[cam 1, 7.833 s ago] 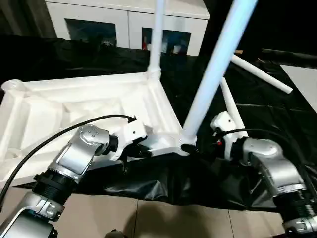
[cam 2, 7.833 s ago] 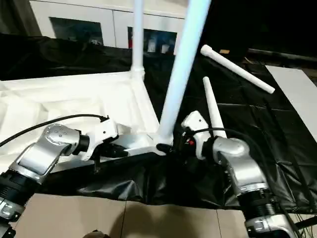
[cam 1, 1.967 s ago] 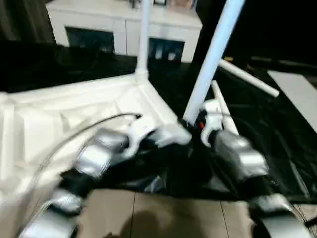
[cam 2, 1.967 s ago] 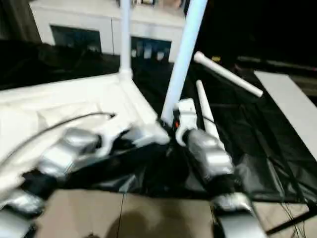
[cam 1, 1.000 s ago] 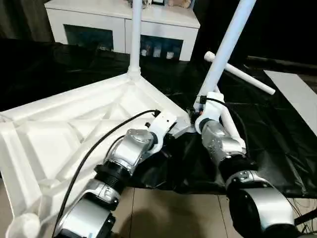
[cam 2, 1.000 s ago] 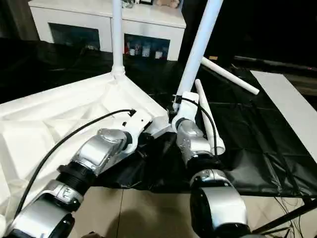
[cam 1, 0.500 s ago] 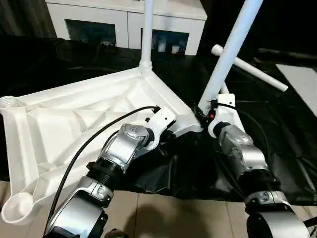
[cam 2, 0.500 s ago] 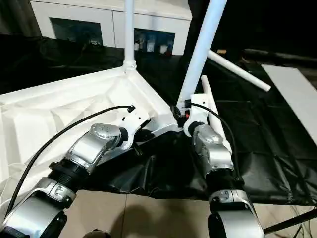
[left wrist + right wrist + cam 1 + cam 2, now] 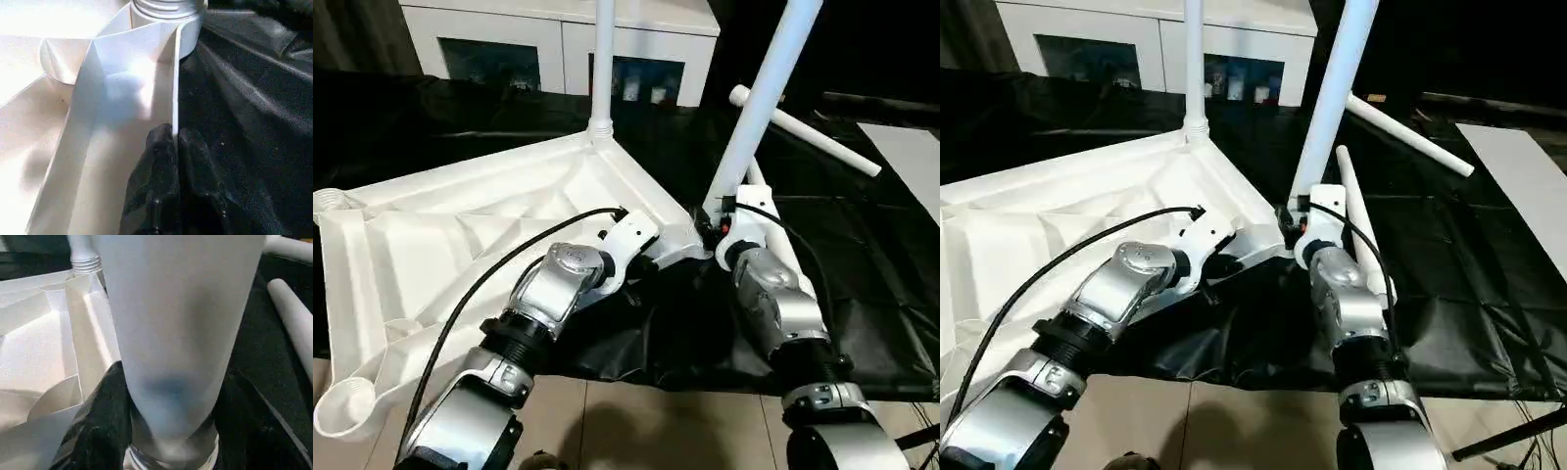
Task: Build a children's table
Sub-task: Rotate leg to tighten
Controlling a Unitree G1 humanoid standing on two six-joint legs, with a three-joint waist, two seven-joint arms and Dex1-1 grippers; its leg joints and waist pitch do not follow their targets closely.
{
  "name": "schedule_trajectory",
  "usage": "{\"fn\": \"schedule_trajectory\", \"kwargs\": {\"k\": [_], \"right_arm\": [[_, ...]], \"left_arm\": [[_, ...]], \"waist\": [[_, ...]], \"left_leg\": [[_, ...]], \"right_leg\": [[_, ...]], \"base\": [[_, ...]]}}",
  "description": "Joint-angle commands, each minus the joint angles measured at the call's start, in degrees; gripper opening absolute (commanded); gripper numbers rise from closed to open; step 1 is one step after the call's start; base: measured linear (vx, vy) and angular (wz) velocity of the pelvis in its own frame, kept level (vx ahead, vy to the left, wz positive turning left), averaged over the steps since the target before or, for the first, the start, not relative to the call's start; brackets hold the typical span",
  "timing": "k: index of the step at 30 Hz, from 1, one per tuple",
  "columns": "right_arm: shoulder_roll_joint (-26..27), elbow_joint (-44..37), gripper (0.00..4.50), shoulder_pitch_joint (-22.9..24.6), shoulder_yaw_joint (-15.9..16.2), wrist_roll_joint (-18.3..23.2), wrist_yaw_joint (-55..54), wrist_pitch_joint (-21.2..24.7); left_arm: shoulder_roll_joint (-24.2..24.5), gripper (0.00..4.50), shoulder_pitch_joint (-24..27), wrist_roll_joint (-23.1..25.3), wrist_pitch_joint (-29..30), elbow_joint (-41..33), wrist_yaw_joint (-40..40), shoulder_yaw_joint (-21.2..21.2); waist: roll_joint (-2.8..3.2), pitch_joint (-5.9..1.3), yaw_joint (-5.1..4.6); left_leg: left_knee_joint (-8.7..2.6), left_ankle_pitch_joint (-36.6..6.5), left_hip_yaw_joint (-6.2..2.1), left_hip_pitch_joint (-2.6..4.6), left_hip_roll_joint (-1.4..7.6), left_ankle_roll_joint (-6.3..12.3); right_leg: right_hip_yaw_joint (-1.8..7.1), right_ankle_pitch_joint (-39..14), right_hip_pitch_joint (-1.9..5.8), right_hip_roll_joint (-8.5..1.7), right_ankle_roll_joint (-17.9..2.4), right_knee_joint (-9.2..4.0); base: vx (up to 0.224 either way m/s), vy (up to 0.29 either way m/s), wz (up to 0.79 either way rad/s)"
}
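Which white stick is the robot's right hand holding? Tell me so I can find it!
Find the big white table top lying upside down on the black sheet. At its corner nearest the robot, a leg stands leaning, with the right gripper closed around its base. The other standing leg is straight at the far corner, and two loose legs lie flat on the sheet.

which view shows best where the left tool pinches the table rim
The left wrist view: the left tool has its black fingers closed on the thin raised rim of the white plastic tabletop, seen close up along the fingers. The eye views show that tool from behind its white housing, at the tabletop's near edge, with the contact hidden.
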Motion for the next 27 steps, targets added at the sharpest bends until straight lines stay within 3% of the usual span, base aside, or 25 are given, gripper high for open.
{"fn": "schedule_trajectory", "kwargs": {"k": [1,9,15,22,24,25,27], "right_arm": [[-0.33,0.04,2.66,2.31,1.45,1.55,4.80,1.24],[-6.10,-0.16,2.76,3.56,4.26,1.12,16.77,0.01],[-6.72,0.24,3.37,3.60,4.20,0.09,16.25,-1.53],[-7.39,-1.12,3.99,4.64,5.18,0.35,18.44,-1.64],[-7.40,-2.05,4.07,5.09,4.66,0.92,18.75,-1.35],[-7.43,-2.62,4.33,5.38,4.20,1.61,19.15,-0.91],[-7.68,-3.04,4.33,5.69,3.88,1.99,19.44,-0.72]], "left_arm": [[2.01,0.00,-0.14,-0.14,-3.43,-2.27,-0.22,1.54],[8.29,0.00,3.33,-2.67,-5.94,-8.15,-11.52,-0.04],[9.05,0.00,2.98,-1.81,-5.52,-7.40,-10.36,0.38],[9.71,0.00,3.24,-2.18,-5.60,-7.91,-11.20,0.44],[9.71,0.00,3.28,-2.22,-5.63,-7.96,-11.06,0.53],[9.70,0.00,3.28,-2.21,-5.66,-7.95,-10.89,0.62],[9.74,0.00,3.29,-2.23,-5.66,-7.98,-10.87,0.69]], "waist": [[-0.03,-3.92,-0.07],[0.17,-3.91,-0.70],[0.04,-3.89,-0.79],[-0.15,-3.98,-0.64],[-0.18,-3.98,-0.64],[-0.30,-4.00,-0.60],[-0.24,-3.99,-0.58]], "left_leg": [[-3.79,-9.94,-0.37,1.16,1.22,0.51],[-3.66,-9.76,-0.33,1.13,1.36,1.68],[-3.60,-9.19,-0.19,1.34,1.42,1.12],[-3.35,-8.16,-0.06,1.31,1.30,2.04],[-3.33,-7.89,-0.05,1.29,1.30,2.16],[-3.27,-7.75,-0.03,1.27,1.27,2.35],[-3.27,-7.72,-0.05,1.30,1.31,2.55]], "right_leg": [[2.14,-5.44,2.64,-2.70,-10.08,-3.11],[2.13,-5.26,2.76,-2.73,-11.89,-2.90],[2.19,-4.82,2.58,-2.65,-13.03,-2.70],[2.26,-4.02,2.69,-2.66,-13.16,-2.56],[2.27,-3.66,2.69,-2.63,-13.22,-2.53],[2.27,-3.52,2.74,-2.65,-13.28,-2.48],[2.27,-3.62,2.71,-2.68,-13.29,-2.49]], "base": [[0.000,0.000,0.00],[0.000,0.000,0.00],[0.000,0.000,0.00],[0.000,0.000,0.00],[0.000,0.000,0.00],[0.000,0.000,0.00],[0.000,0.000,0.00]]}}
